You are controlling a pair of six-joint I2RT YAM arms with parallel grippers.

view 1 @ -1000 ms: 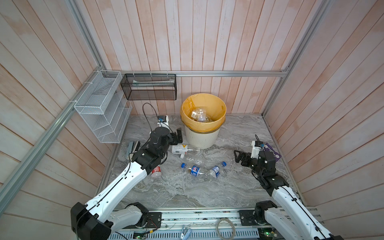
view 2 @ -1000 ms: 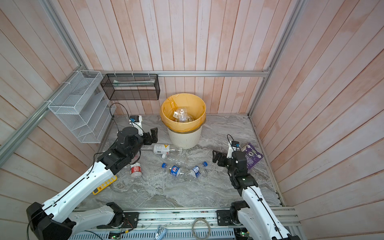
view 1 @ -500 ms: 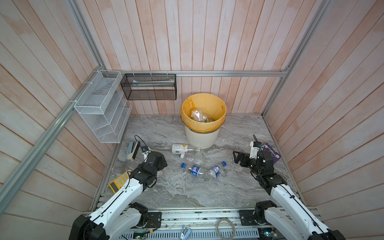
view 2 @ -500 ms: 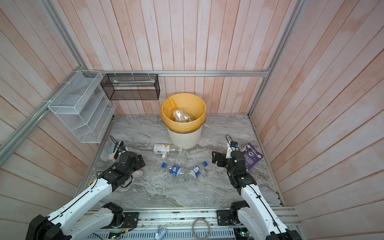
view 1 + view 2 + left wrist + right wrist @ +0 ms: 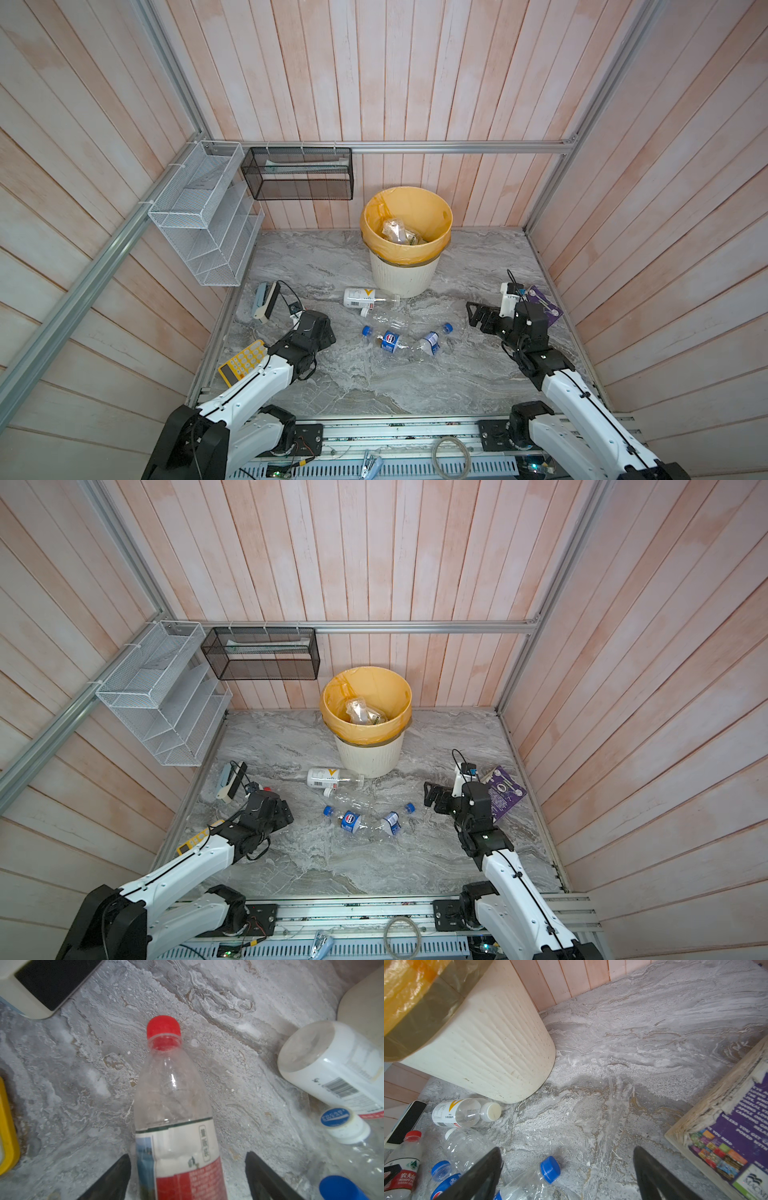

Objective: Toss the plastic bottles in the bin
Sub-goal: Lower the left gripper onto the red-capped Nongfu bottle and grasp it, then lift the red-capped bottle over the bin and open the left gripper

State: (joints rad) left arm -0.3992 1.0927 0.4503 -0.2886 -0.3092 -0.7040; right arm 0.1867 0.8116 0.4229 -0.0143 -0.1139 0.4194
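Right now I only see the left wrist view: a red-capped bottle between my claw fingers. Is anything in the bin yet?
Observer: Yes, crumpled clear bottles lie in the bin, well below its rim.
Operator: Where's the right claw?
Observer: The right claw is open and empty, near the purple book.
Operator: Anything near it?
Observer: A crushed blue-capped bottle lies closest to it, cap toward it.

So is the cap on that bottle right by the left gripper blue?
No, the clear bottle in front of the left gripper has a red cap.
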